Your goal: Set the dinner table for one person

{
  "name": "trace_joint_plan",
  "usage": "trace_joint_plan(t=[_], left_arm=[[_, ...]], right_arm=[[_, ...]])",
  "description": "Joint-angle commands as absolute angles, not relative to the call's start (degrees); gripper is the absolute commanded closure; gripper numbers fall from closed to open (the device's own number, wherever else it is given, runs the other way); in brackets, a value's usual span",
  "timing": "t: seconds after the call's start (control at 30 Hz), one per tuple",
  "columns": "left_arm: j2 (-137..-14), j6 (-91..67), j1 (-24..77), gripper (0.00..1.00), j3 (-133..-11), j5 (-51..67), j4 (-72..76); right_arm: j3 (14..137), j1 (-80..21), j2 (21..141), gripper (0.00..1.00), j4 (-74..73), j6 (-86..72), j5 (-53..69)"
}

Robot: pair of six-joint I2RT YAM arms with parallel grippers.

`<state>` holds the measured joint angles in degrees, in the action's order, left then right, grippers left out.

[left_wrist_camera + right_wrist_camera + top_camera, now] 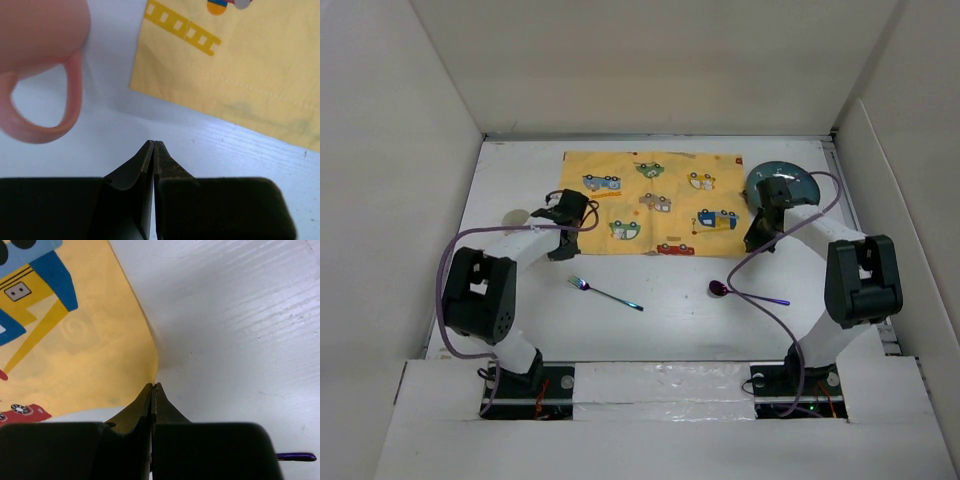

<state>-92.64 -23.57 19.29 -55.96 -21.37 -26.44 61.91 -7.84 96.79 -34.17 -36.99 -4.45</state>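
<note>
The white dinner table (670, 325) holds a yellow cloth (655, 202) printed with vehicles. My right gripper (752, 243) is at the cloth's near right corner. In the right wrist view the gripper (154, 385) is shut on the cloth's edge (75, 350), which curls up off the table (240, 315). My left gripper (563, 246) is by the cloth's near left corner. In the left wrist view it (154, 142) is shut and empty over bare table, just short of the cloth (240, 65). A pink mug (40, 40) stands to its left.
A dark teal plate (800, 185) lies at the back right, partly under my right arm. A fork (605, 293) and a spoon (745, 293) lie on the table in front of the cloth. The mug (515, 217) stands left of the cloth. Walls close three sides.
</note>
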Motion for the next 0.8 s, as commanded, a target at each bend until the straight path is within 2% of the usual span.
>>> trace_joint_plan(t=[0.0, 0.33, 0.5, 0.57, 0.6, 0.7, 0.77], left_arm=[[-87.0, -22.9, 17.3, 1.0, -56.5, -19.3, -31.1], [-79.7, -24.8, 17.3, 1.0, -59.4, -18.9, -36.2], [-79.2, -24.0, 17.3, 0.99, -58.4, -15.7, -33.1], [-83.7, -24.9, 17.3, 0.8, -59.8, -16.1, -32.3], [-85.1, -25.1, 17.3, 0.66, -60.5, -16.0, -31.6], [-89.2, -26.1, 17.3, 0.37, -62.0, -16.3, -28.3], [-91.2, -27.0, 17.3, 0.34, -62.7, -18.0, -26.3]], right_arm=[[59.0, -7.9, 92.3, 1.0, -34.2, -35.9, -4.1], [53.2, -6.2, 86.9, 1.0, -34.7, -35.9, -4.1], [52.0, -4.5, 87.8, 1.0, -33.1, -35.8, -3.6], [53.3, -4.5, 88.5, 1.0, -33.3, -35.8, -3.6], [53.7, -4.5, 88.9, 1.0, -33.5, -35.8, -3.6], [55.2, -4.5, 88.5, 1.0, -33.5, -35.5, -3.3], [55.3, -4.5, 87.9, 1.0, -33.4, -35.5, -2.8]])
